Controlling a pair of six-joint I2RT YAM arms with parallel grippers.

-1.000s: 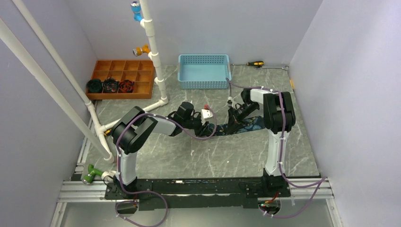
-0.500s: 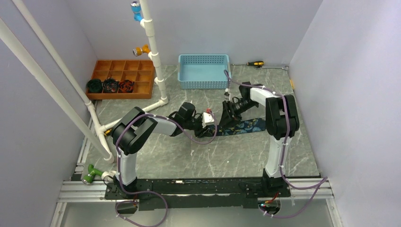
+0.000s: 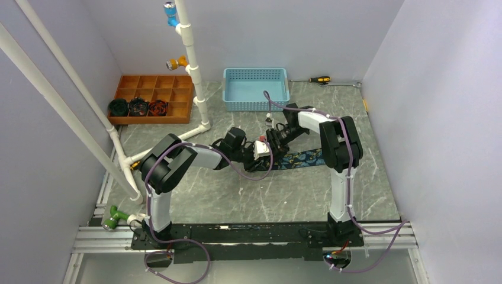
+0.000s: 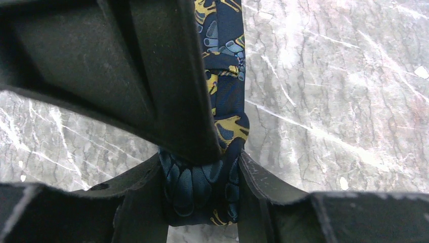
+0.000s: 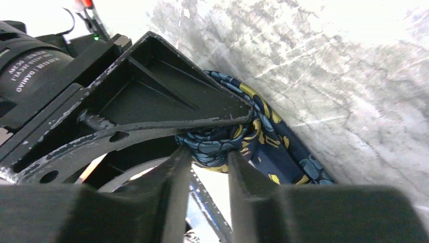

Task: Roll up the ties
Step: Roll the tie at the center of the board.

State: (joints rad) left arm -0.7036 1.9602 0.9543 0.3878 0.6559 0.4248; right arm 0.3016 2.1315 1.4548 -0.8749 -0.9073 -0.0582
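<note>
Left arm [image 3: 177, 158]: elbow raised at the left, forearm stretched low to the right toward the table's middle. My left gripper [image 4: 202, 195] pinched the rolled end of the tie [image 4: 225, 96] between both fingers. The unrolled length lay flat on the table [image 3: 237, 195], trailing right. Right arm [image 3: 338, 142]: upright from its base, elbow high, forearm folded back left. My right gripper [image 5: 208, 152] met the left one, fingertips closed on the same roll.

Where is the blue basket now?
Top view: the blue basket stands at the back, centre, between the wooden tray on its left and the screwdriver on its right.
</note>
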